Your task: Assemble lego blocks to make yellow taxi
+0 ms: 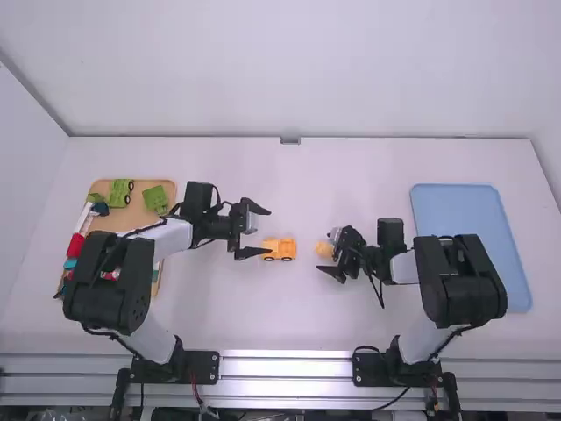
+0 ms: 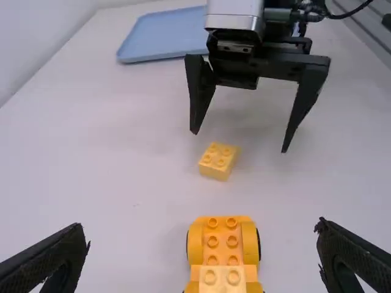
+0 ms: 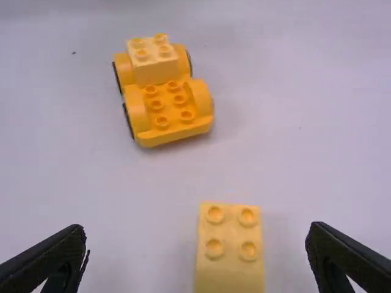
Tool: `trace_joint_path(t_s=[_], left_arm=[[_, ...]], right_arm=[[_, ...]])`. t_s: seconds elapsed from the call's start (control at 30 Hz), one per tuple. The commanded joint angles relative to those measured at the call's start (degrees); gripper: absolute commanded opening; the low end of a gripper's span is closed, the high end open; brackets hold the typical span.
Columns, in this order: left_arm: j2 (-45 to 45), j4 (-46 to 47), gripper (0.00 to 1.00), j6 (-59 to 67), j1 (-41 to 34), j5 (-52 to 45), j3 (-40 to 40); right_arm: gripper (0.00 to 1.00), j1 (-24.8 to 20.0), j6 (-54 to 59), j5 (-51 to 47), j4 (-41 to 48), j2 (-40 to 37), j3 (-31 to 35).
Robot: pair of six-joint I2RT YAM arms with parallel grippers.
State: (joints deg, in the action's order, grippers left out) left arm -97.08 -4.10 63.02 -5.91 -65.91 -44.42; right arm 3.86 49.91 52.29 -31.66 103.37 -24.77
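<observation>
In the high view my left gripper (image 1: 266,231) is at the left end of the yellow car (image 1: 280,249); my right gripper (image 1: 327,253) is around the loose yellow block (image 1: 324,250). The left wrist view has my left gripper (image 2: 203,237) open, with the car (image 2: 223,244) between and beyond its fingertips. My right gripper hangs open above the table near the loose block (image 2: 219,161). In the right wrist view my right gripper (image 3: 197,237) stands open, the four-stud block (image 3: 230,256) between its fingers, unheld. Farther off, the car (image 3: 174,113) carries a yellow block (image 3: 152,59) on its rear half.
A wooden tray (image 1: 168,188) on the left holds green, red, blue and other pieces, including a green wheeled base (image 1: 120,193); the left arm partly covers it. On the right lies a blue tray (image 1: 469,210), partly behind the right arm.
</observation>
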Motion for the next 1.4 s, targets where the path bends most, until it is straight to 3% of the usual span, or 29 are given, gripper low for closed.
trace_joint_path(t_s=[0.0,0.2,0.33,0.47,0.53,0.63,0.7,0.77,0.8,1.13,1.37], left_arm=[[-0.48,0.48,0.99,0.85,-0.07,-3.78,-0.94],[-0.48,0.61,0.99,-1.86,-0.31,-3.67,-0.94],[-0.48,0.52,0.99,-1.9,-0.31,-3.48,-0.94],[-0.48,0.35,0.99,-1.88,0.07,-3.5,-0.94],[-0.48,0.42,0.99,-1.9,-0.28,-3.04,-0.94],[-0.48,0.61,0.99,-1.9,-0.31,-0.74,-0.94],[-0.48,0.66,0.99,-2.14,-0.31,0.35,-0.94],[-0.48,0.81,0.99,-2.1,-0.31,0.87,-0.94],[-0.48,0.81,0.99,-2.1,-0.31,0.85,-0.94],[-0.48,0.79,0.99,-2.1,-0.31,1.05,-0.94],[-0.48,0.79,0.99,-2.1,-0.09,1.05,-0.94]], right_arm=[[0.96,-1.33,-0.63,0.52,-1.11,4.63,-1.84],[0.92,-2.78,2.78,8.41,-0.5,11.56,-6.34],[0.85,-1.49,2.91,6.56,-0.66,12.72,-7.28],[0.72,0.15,2.27,3.02,-0.72,12.9,-7.45],[0.61,1.14,0.96,0.35,-0.68,12.9,-7.41],[0.53,1.99,-0.5,-1.66,-0.63,12.9,-7.41],[0.53,2.23,-0.59,-1.31,-0.68,12.9,-7.41],[0.63,2.14,-0.63,-1.53,-0.5,12.87,-7.41],[0.63,2.14,-0.66,-1.62,-0.48,12.87,-7.39],[0.51,0.96,-0.66,-2.21,-0.22,12.81,-6.6],[0.48,1.14,-0.61,-2.49,0.9,12.79,-6.75]])
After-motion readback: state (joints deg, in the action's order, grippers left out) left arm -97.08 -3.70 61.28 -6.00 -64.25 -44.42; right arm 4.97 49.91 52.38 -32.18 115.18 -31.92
